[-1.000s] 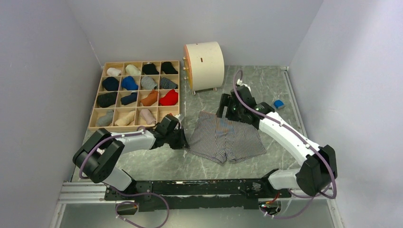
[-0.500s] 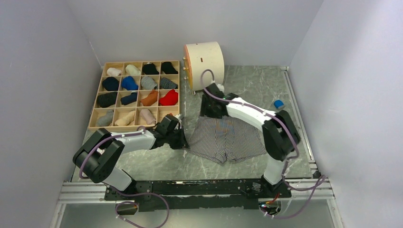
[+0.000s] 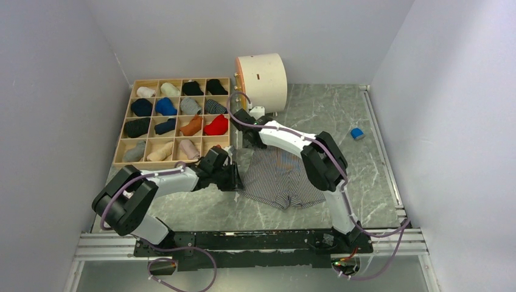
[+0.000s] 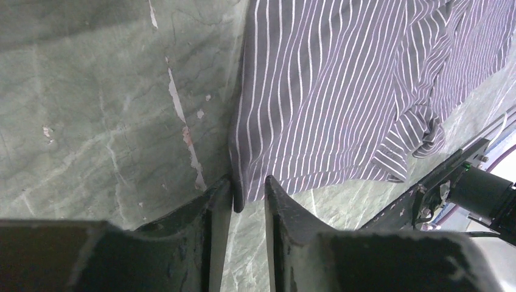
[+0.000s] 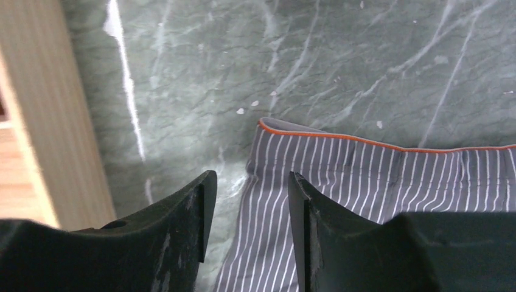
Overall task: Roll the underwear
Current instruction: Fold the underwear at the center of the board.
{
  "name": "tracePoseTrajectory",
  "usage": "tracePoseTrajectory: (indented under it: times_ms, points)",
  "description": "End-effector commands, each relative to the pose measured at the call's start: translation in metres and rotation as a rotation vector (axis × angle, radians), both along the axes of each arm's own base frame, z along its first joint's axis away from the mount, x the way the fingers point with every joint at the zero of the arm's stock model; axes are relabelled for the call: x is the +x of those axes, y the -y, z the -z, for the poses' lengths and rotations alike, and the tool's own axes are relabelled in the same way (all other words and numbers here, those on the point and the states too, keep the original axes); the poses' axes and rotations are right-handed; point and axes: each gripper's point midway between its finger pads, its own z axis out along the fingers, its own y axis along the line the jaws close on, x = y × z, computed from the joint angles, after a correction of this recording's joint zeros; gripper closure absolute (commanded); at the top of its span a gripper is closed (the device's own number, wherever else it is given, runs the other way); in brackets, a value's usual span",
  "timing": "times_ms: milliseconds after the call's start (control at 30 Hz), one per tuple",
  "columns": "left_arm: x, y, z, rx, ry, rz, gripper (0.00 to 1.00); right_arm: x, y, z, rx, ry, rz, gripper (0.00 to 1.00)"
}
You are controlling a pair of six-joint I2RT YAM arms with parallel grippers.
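- Grey striped underwear point(image 3: 283, 177) lies spread flat on the green marbled desk point(image 3: 341, 109), waistband toward the far side.
- Left end effector point(image 4: 248, 186) sits low at the garment's left edge; its fingers stand narrowly apart, the cloth's edge dipping into the gap, not pinched.
- Right end effector point(image 5: 251, 180) hovers over the orange-trimmed waistband corner, fingers apart, nothing held.
- The wooden tray point(image 5: 30, 115) sits just beside that corner.
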Motion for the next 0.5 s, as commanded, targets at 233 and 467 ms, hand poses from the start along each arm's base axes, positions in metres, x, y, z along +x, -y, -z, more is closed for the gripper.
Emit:
tracePoseTrajectory:
  times_ms: [233,467]
  points:
    - [-0.022,-0.027,0.027,0.105,-0.062,0.006,0.63,0.024,0.001,0.003,-0.102,0.036,0.011,0.54]
    - [-0.024,-0.024,0.032,0.094,-0.082,0.019,0.66,0.021,0.010,0.020,-0.185,-0.007,0.033,0.55]
